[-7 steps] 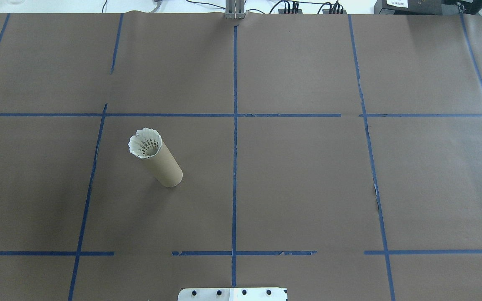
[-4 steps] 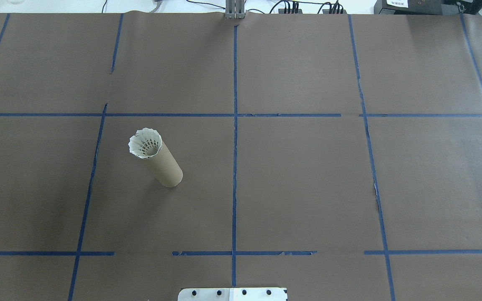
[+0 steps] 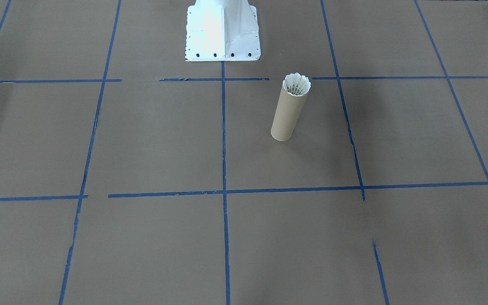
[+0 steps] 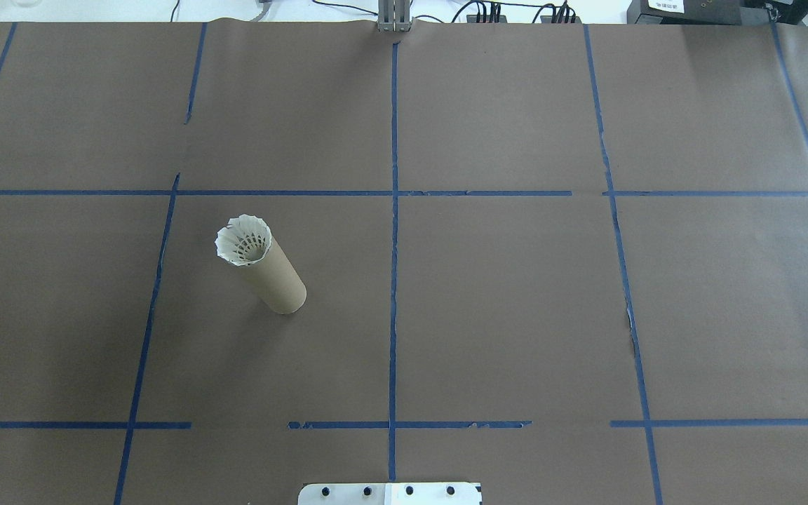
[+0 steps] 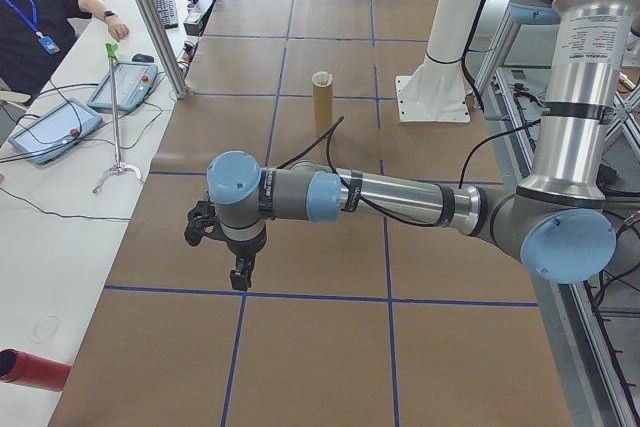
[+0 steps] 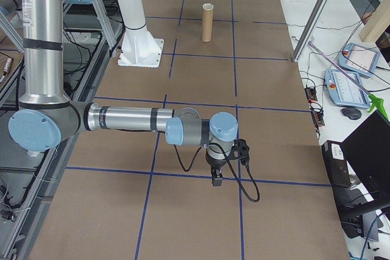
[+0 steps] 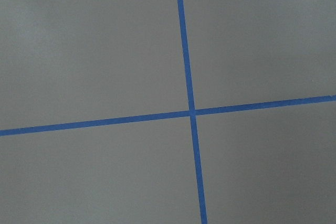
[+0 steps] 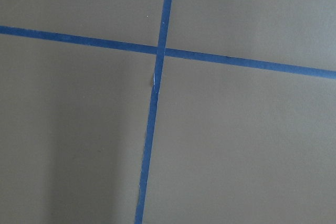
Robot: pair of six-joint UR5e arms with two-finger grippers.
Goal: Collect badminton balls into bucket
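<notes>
The bucket, a tall brown cardboard tube, stands upright on the paper-covered table left of the centre line; it also shows in the front-facing view and both side views. A white feathered badminton ball sits in its mouth, skirt flaring above the rim. My left gripper hangs over the table far from the tube, seen only from the side, so I cannot tell its state. My right gripper hangs at the opposite end, likewise unreadable. Both wrist views show only paper and blue tape.
The white robot base stands at the table's robot side. A person sits at a side bench with teach pendants and cables. A red cylinder lies on that bench. Blue tape lines grid the brown paper.
</notes>
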